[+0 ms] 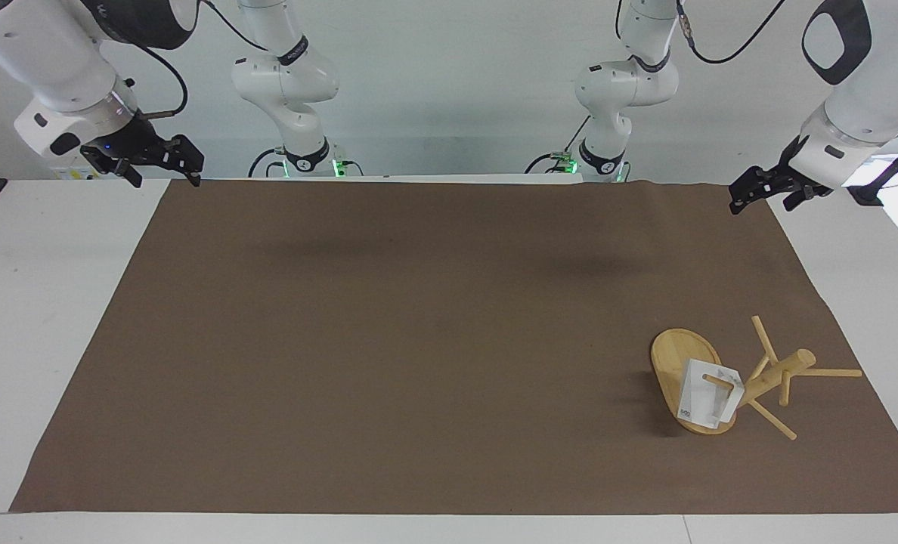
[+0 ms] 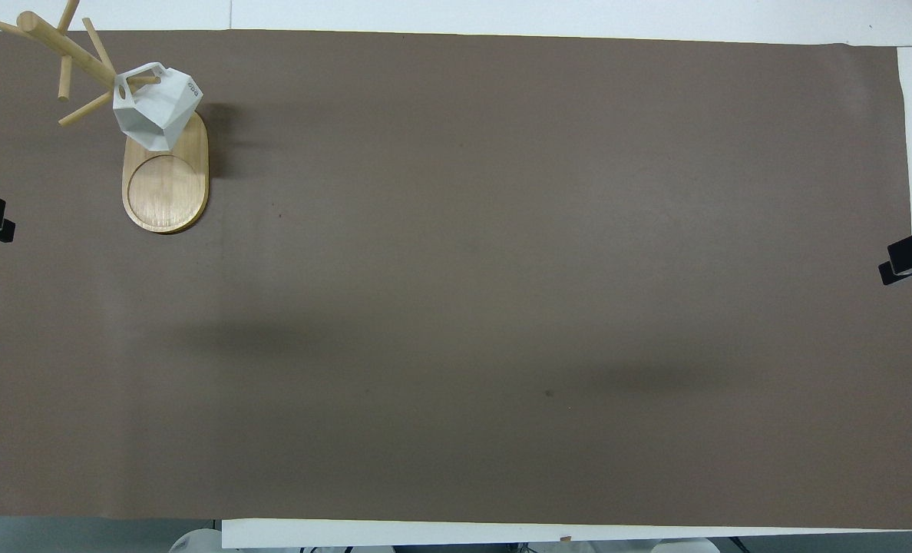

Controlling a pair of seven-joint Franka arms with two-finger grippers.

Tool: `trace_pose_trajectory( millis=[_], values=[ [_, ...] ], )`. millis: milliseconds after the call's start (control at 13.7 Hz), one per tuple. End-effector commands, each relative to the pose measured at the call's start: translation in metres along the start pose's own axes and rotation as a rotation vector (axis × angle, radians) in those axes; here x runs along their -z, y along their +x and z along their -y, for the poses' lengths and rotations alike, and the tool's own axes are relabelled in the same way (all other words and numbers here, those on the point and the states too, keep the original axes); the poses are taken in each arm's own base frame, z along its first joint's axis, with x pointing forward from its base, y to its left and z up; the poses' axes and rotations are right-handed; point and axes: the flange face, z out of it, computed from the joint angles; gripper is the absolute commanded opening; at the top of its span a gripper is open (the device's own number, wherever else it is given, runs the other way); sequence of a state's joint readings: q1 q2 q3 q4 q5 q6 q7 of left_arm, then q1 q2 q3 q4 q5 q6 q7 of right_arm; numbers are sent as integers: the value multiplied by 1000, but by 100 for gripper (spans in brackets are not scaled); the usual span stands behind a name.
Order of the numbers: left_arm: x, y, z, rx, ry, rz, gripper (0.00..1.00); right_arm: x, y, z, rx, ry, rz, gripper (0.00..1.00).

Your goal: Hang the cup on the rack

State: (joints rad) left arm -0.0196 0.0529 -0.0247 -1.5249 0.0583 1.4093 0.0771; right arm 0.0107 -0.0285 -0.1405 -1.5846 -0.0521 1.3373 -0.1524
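Both pincers, left (image 1: pixel 768 196) & right (image 1: pixel 160 162), are held open & empty, well apart from rack (image 1: pixel 689 375), w/ cup (image 1: pixel 707 394) hung on its peg.

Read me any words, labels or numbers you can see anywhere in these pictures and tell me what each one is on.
Small dark mark on a side face of the cup, which hangs on a peg of the rack: too small to read.
Dark lettering on the right arm's upper casing: cut off, unreadable.
No other text shows.
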Motion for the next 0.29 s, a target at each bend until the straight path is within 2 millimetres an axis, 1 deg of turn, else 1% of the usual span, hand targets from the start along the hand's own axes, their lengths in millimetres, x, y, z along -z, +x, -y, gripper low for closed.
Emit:
trace_pose_trajectory(
  millis=[0, 218],
  values=[
    [5, 8, -18, -68, 23, 22, 99, 0, -5, 2, -7, -2, -11, 100],
    [9, 11, -19, -68, -5, 4, 99, -1, -5, 2, -7, -2, -8, 100]
  ],
)
